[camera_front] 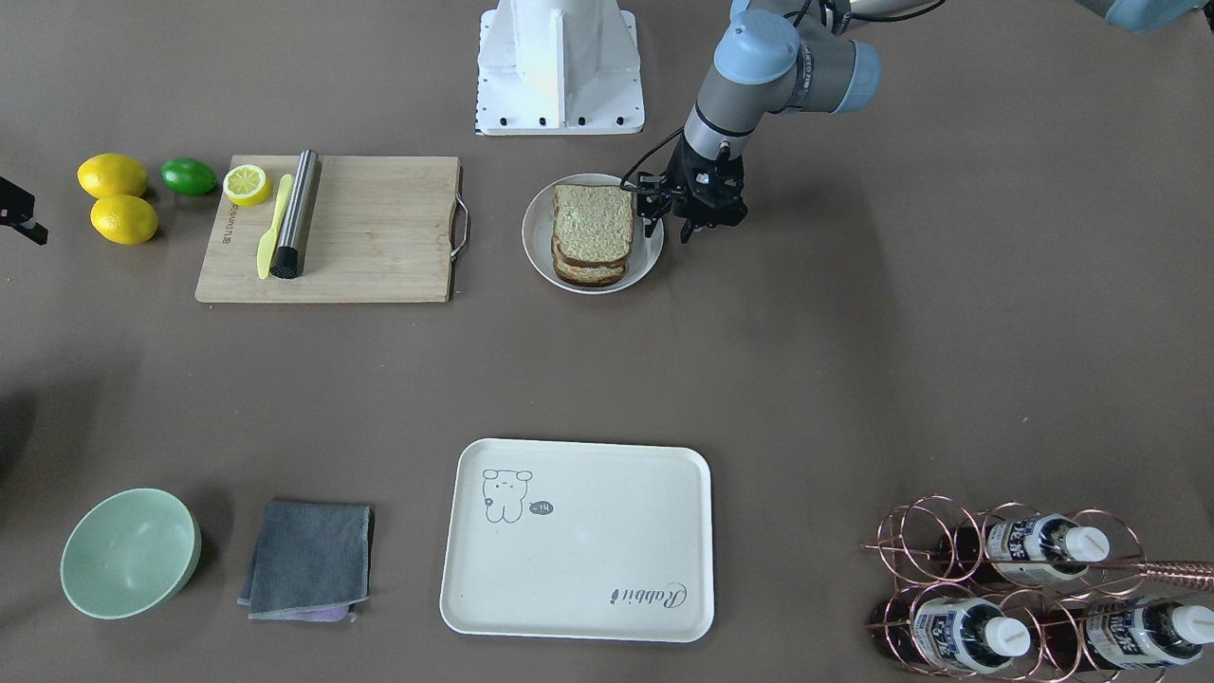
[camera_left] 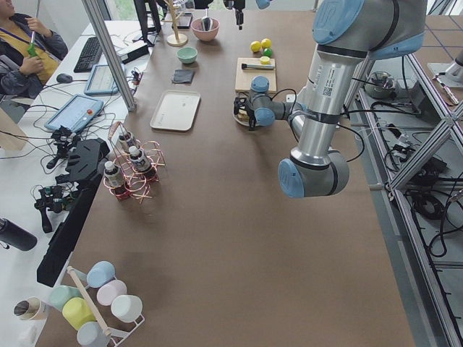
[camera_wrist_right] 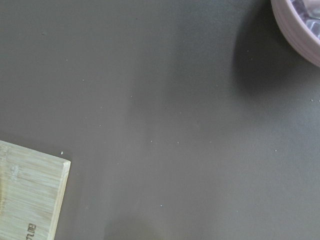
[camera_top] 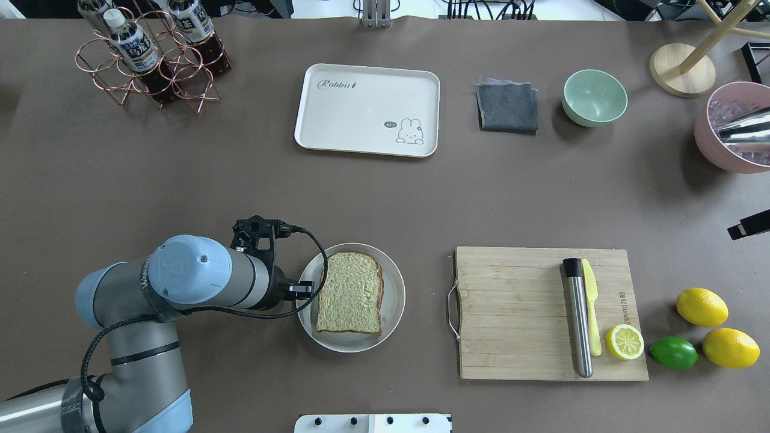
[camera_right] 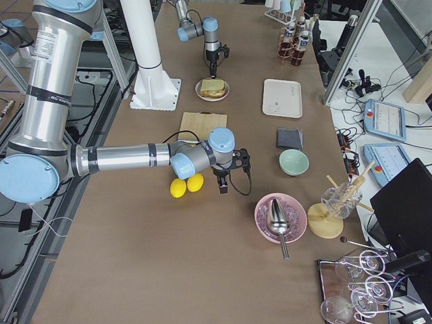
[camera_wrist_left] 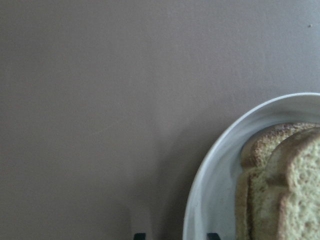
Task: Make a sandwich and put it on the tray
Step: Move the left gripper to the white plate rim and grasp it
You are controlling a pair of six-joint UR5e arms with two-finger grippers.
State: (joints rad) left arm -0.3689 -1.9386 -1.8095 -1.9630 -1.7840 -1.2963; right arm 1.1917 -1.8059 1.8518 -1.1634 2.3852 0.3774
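On round white plate [camera_front: 537,249], robot-side of table middle: sandwich [camera_front: 593,232]. Shows as stacked speckled slices w/ dark crusts, top slice a bit askew. No egg visible, so can't confirm filling. Lies well apart from tray [camera_front: 588,579], across table on operators' side. Nothing on tray, so delivery step prob. not done.

Just beside plate, on robot's left: left claw [camera_front: 670,228]. Points straight down, jaws apart, grips nothing. In wrist cam, dark tips either side of plate rim, not on bread. Prob. staged to take plate by rim or shift onto stack; can't say which.

Far off near lemons [camera_front: 114,175]: right claw [camera_right: 223,187]. Open or closed: cannot tell. Prob. parked out of left arm's way.

Other containers:
- green bowl [camera_front: 180,569]: nothing seen inside
- pink bowl [camera_right: 260,219]: metal scoop [camera_right: 278,223] plus clear bits, unclear what
- copper wire rack [camera_front: 934,522]: bottles [camera_front: 1039,545]
- cutting board [camera_front: 379,237]: lemon half [camera_front: 247,184], yellow knife [camera_front: 273,228], steel rod [camera_front: 297,213]
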